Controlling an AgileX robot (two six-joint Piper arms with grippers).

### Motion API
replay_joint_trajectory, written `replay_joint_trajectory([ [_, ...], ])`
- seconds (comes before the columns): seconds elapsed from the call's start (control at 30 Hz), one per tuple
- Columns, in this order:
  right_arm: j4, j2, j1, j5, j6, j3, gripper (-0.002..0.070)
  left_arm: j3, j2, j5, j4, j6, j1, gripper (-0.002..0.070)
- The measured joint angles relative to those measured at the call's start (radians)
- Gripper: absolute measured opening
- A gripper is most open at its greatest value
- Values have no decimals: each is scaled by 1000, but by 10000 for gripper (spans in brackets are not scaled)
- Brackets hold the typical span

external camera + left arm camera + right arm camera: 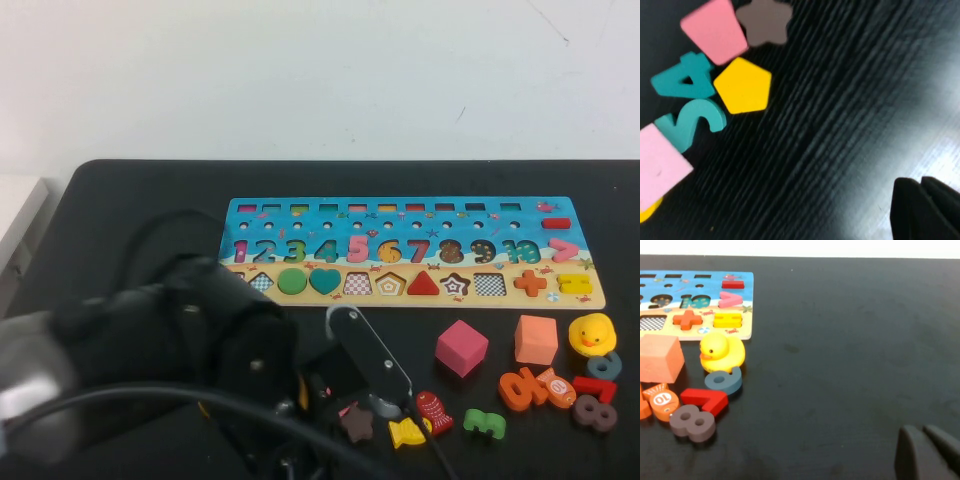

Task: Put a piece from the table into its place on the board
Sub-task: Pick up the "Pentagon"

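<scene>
Nearest you in the high view is the left arm's dark bulk [180, 340], filling the near-left of the table [130, 200] and hiding the pieces beneath it. Beyond lies the board [415, 250], and its pentagon recess [390, 284] sits empty between the pink chequered square and the red triangle.

In the left wrist view, the left gripper [925, 210] hangs over bare tabletop with its jaws pressed together, holding nothing. The yellow pentagon [743, 85] lies flat, well apart from it, crowded by a teal 4 [684, 80], a teal 2 [690, 122], a pink trapezoid [715, 30] and a brown star [764, 21]. If you come down closed or off-centre, you will likely nudge those neighbours or pinch one instead.

In the right wrist view, the right gripper [930, 455] sits over empty table, away from the yellow duck [722, 352]; its jaws look pressed together.
</scene>
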Motion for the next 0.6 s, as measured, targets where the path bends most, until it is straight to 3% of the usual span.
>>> replay_joint_trajectory([
  [0.2, 0, 0, 0, 0, 0, 0, 18, -5, 100, -42, 19, -47, 0, 0],
  [0.3, 0, 0, 0, 0, 0, 0, 19, -5, 126, -56, 19, -119, 0, 37],
  [0.37, 0, 0, 0, 0, 0, 0, 19, -5, 136, -58, 21, -187, 0, 99],
  [0.6, 0, 0, 0, 0, 0, 0, 19, -5, 172, -123, 31, -460, 36, 434],
])
